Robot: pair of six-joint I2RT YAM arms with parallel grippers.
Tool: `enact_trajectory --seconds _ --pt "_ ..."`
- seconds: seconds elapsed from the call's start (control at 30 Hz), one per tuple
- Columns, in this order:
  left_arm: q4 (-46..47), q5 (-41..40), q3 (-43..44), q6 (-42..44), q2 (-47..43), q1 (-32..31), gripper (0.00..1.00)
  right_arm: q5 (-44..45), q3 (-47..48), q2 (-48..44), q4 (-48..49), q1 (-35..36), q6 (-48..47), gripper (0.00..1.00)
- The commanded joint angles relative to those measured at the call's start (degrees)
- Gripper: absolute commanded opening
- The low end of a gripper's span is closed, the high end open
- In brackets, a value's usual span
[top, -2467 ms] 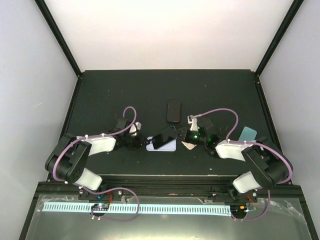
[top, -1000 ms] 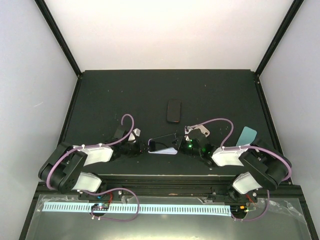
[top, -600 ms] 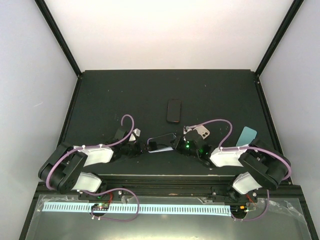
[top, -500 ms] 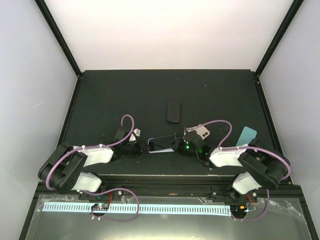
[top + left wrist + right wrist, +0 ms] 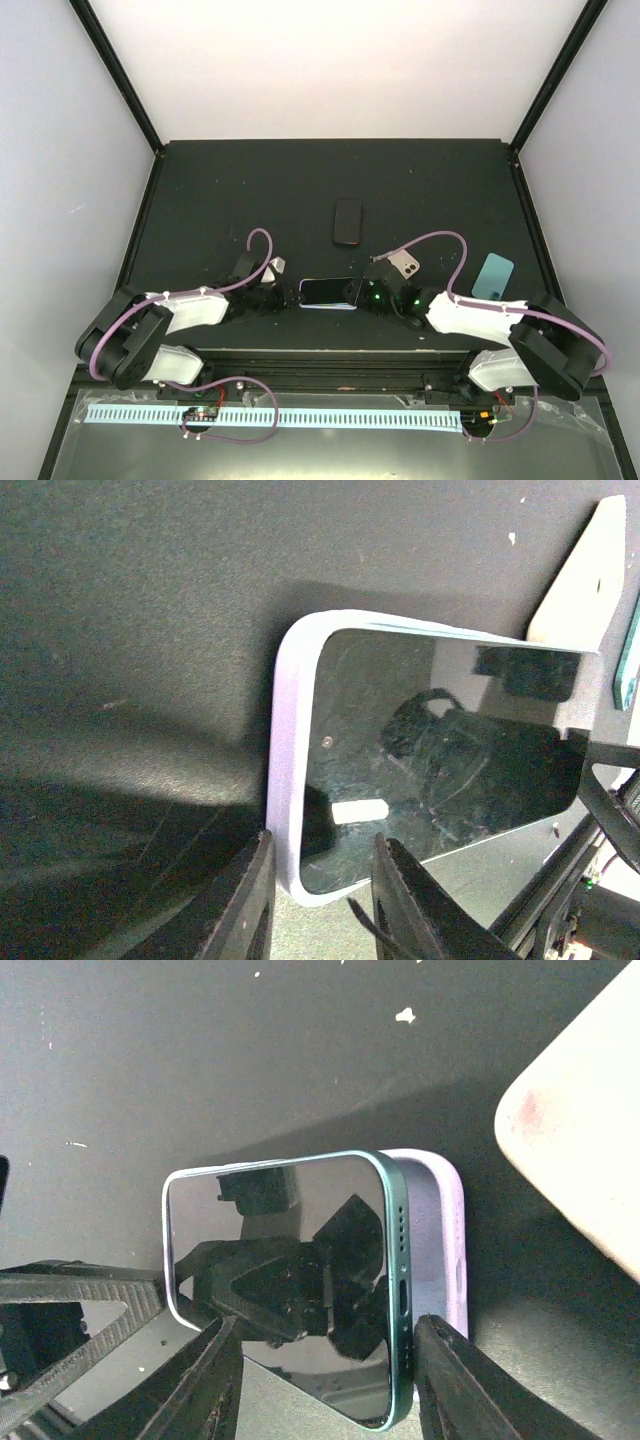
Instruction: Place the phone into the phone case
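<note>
On the dark table (image 5: 200,190), the phone (image 5: 326,291) sits half-seated in the lilac phone case (image 5: 285,780), its right end proud, flanked by the spread-fingered left claw (image 5: 318,880) and right claw (image 5: 325,1360), so that raised end is probably best pressed down evenly.

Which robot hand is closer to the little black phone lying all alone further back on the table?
Right. The right gripper sits just in front of the small black phone. The left gripper is farther off, in front and to the left.
</note>
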Motion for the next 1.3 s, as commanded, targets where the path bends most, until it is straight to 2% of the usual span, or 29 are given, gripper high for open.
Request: enact_trajectory --seconds 0.0,0.1,0.2,0.33,0.5,0.67,0.87,1.03,1.1,1.27 --pt "-2.28 0.11 2.43 1.36 -1.52 -0.3 0.31 4.28 2.91 -1.56 -5.95 0.23 -4.2 0.5" --pt "-3.36 0.08 2.43 1.33 -2.05 -0.33 0.36 4.51 4.38 -0.31 -7.16 0.21 -5.72 0.5" --pt "-4.38 0.47 2.23 1.12 -2.4 -0.41 0.39 4.38 5.42 1.04 -8.51 0.2 -6.44 0.47" --pt "-3.8 0.81 0.82 -0.17 -3.64 -0.43 0.39 4.58 6.1 2.64 -8.96 0.23 -8.02 0.39" --pt "-4.32 1.94 0.28 -1.03 -4.26 -0.6 0.39 4.53 7.7 5.1 -11.43 0.2 -9.26 0.37" --pt "-4.08 2.75 -0.23 -1.6 -4.26 -0.73 0.38 1.58 7.9 7.18 -9.94 0.43 -9.53 0.3" --pt "-19.71 -3.57 4.23 6.33 -9.78 2.82 0.38 -3.73 8.25 9.05 -6.64 3.77 -4.88 0.26" --pt "-25.87 -4.49 4.52 7.97 -16.22 5.19 0.41 -6.79 10.42 9.74 -4.26 8.98 -0.83 0.27" --pt "-25.44 -2.91 3.42 7.09 -17.61 5.2 0.42 -8.07 10.26 8.78 -3.79 9.47 -1.27 0.31" --pt "-19.29 0.96 -0.91 4.43 -19.12 5.19 0.43 -4.49 9.71 2.93 -7.64 7.86 -8.07 0.43"
